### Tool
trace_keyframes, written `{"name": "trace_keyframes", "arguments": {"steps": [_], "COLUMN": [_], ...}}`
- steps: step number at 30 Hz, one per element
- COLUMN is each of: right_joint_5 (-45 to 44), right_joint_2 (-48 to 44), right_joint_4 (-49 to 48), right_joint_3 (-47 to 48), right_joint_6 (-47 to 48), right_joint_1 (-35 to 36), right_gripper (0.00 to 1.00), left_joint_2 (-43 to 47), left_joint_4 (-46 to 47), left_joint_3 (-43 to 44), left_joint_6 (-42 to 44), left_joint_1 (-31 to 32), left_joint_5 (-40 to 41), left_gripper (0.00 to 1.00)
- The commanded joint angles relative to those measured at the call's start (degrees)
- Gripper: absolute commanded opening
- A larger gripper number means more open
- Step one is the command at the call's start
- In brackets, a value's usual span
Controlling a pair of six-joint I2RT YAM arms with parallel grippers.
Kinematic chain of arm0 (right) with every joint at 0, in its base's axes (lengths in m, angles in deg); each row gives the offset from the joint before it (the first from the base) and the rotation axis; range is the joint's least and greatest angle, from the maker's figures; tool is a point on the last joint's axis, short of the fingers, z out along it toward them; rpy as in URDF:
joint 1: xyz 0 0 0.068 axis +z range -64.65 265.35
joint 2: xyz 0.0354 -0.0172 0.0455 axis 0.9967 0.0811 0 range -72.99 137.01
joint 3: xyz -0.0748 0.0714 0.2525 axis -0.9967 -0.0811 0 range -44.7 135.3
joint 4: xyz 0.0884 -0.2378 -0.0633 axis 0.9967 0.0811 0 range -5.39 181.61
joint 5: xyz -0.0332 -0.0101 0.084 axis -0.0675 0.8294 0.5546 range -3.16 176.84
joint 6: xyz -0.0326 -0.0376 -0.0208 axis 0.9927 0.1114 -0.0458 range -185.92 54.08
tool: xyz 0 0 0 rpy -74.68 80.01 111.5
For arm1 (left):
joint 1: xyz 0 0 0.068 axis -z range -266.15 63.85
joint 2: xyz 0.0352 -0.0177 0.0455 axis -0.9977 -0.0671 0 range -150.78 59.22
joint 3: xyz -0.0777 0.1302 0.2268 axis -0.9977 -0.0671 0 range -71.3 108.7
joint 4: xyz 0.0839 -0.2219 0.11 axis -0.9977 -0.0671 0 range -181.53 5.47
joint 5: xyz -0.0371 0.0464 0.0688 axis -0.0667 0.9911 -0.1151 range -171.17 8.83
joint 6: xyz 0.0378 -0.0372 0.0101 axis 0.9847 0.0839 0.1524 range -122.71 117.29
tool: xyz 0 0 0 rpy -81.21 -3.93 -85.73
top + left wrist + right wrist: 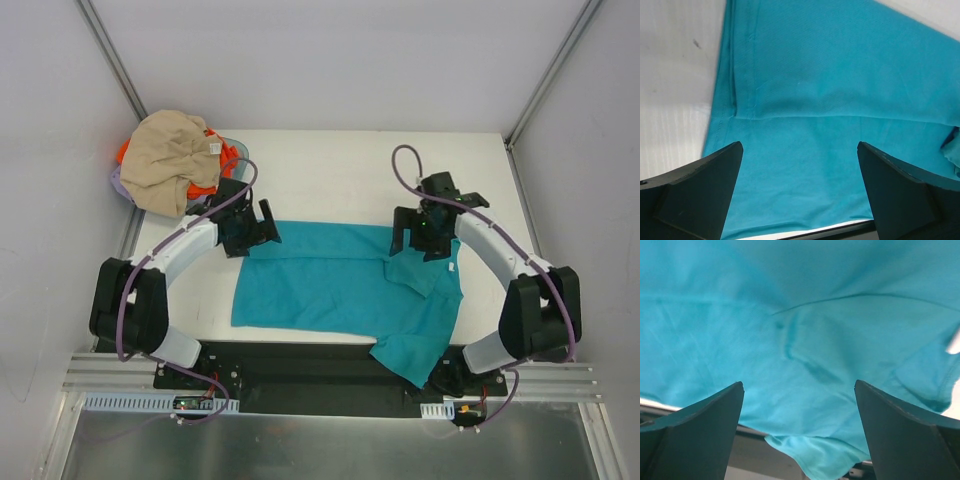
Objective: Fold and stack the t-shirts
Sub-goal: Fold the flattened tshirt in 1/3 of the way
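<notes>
The teal t-shirt (330, 285) is lying spread on the table (330, 170), a corner drooping off the near edge; left gripper (265, 228) and right gripper (418, 238) are hovering over it, fingers wide and empty, probably readying the next fold, while the beige shirt (170, 160) and orange shirt (124, 152) are waiting in the basket (238, 150)

No text, brand, number or sign can be read in any view; the beige t-shirt (170, 160) carries a small white label (214, 147), too small for any print to be made out; a small white tag (452, 268) lies on the teal t-shirt (320, 285) beside the right arm, equally illegible; in the right wrist view it shows only as a blurred white sliver at the right edge.
</notes>
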Motion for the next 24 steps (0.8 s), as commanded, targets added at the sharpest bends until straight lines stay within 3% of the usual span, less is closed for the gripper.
{"name": "trace_keyframes", "arguments": {"steps": [1, 15, 24], "right_joint_5": [5.5, 8.4, 7.2], "right_joint_2": [0.6, 24.0, 36.3], "right_joint_4": [-6.2, -7.3, 1.5], "right_joint_3": [-2.7, 7.7, 26.2], "right_joint_6": [-1.3, -0.6, 3.0], "right_joint_1": [-9.2, -17.8, -19.8], "right_gripper": [0.97, 0.97, 0.96], "left_joint_2": [-5.2, -23.9, -32.8], "left_joint_4": [0.0, 1.5, 1.0], "left_joint_3": [5.1, 15.7, 22.7], "left_joint_6": [1.3, 2.3, 2.8], "left_joint_1": [0.9, 0.3, -3.7], "left_joint_5": [-1.3, -2.8, -4.5], "left_gripper": [0.99, 0.99, 0.99]}}
